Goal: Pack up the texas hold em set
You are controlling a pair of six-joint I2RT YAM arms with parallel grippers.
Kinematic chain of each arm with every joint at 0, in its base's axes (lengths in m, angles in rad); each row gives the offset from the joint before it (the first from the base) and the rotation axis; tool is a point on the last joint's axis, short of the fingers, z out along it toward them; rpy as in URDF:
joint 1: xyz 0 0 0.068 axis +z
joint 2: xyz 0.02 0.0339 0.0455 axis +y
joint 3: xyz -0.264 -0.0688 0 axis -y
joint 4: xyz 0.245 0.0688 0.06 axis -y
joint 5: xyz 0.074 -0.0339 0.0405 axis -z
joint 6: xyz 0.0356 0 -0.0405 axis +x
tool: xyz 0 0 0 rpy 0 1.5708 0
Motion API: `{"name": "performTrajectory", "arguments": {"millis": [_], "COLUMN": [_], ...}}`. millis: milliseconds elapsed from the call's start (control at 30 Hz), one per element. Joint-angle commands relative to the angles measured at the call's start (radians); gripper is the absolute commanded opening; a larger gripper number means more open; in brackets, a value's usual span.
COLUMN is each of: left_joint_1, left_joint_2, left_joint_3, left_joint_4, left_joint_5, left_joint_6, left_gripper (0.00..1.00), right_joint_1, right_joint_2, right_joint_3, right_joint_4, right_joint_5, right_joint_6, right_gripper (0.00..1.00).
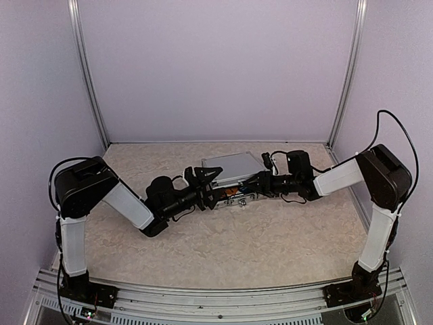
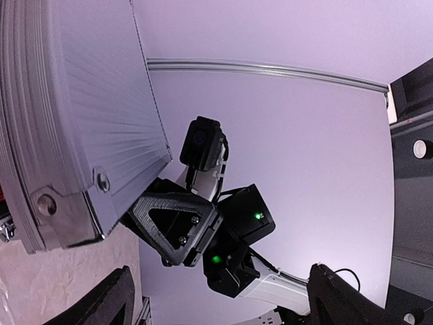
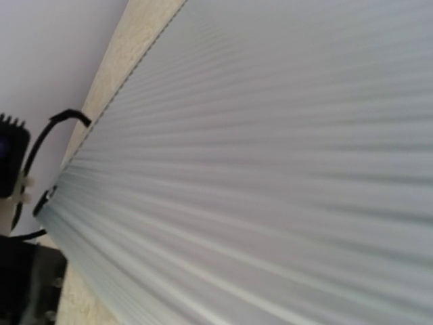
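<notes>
The silver ribbed briefcase [image 1: 233, 167] of the texas hold em set lies mid-table with its lid partly raised; a strip of orange contents [image 1: 233, 193] shows under the lid's near edge. My left gripper [image 1: 205, 177] stands open at the case's left corner, and in the left wrist view the left gripper [image 2: 220, 288] has nothing between its wide-apart fingers [image 2: 108, 301]. The lid [image 2: 81, 101] rises on the left there. My right gripper [image 1: 256, 184] is at the case's right side, one black finger [image 2: 172, 223] against the lid's lower edge. The lid [image 3: 270, 169] fills the right wrist view, hiding those fingers.
Beige speckled table [image 1: 223, 244] inside lilac walls with aluminium corner posts [image 1: 88, 74]. A metal rail [image 1: 216, 298] runs along the near edge by the arm bases. A black cable [image 3: 61, 118] loops beside the case.
</notes>
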Motion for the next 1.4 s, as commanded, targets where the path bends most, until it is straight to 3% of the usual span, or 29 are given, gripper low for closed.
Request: {"name": "performTrajectory", "arguments": {"millis": [0,500,967,1367], "left_joint_1": [-0.009,-0.022,-0.068,-0.078], "left_joint_2": [0.067,0.125,0.158,0.132], "left_joint_3": [0.059,0.131,0.171,0.219], "left_joint_4": [-0.059,-0.1,-0.138,-0.332], "left_joint_5": [0.012,0.013,0.006,-0.027], "left_joint_6": [0.038,0.058,0.068,0.156], "left_gripper": [0.88,0.89,0.89,0.89], "right_joint_1": [-0.013,-0.013,0.036,0.07], "right_joint_2": [0.011,-0.07,-0.04,-0.007], "right_joint_3": [-0.001,-0.098,-0.124,-0.071], "right_joint_4": [-0.017,-0.02,0.031,-0.011], "right_joint_5": [0.014,0.008,0.019,0.049], "right_joint_6": [-0.033,-0.043,0.036,0.032], "right_gripper": [0.56,0.57,0.57,0.57]}}
